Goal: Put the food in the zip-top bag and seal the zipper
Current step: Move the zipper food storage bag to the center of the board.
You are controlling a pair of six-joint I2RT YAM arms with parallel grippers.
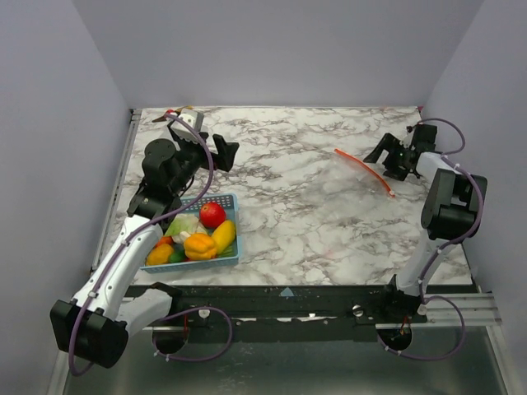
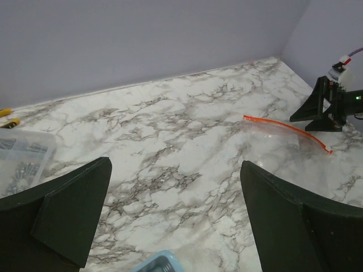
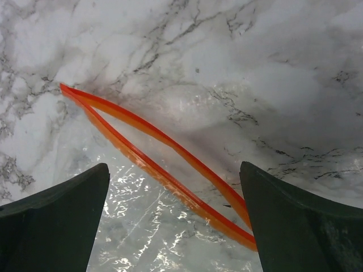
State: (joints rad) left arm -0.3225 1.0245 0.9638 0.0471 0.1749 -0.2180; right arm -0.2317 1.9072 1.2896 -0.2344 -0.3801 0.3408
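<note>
Marble table point(image 1: 305, 206), far right: the clear zip-top bag point(image 3: 159, 238) lay flat, its red-orange zipper point(image 3: 164, 178) slightly parted, beneath the right gripper point(image 3: 174, 167), jaws spread and empty. The left gripper point(image 2: 174, 164) hung equally wide and empty near the blue mesh basket point(image 1: 193, 263) holding the food point(image 1: 202, 240).

- Toy food: red tomato point(image 1: 212, 214), yellow mango point(image 1: 224, 235), yellow pepper point(image 1: 200, 245) and pale green cabbage, heaped inside the blue basket point(image 1: 191, 264).
- Zip-top bag point(image 2: 283, 150): clear, lying flat, well right of the basket.
- Zipper point(image 3: 159, 153): red-orange strips, slightly parted.
</note>
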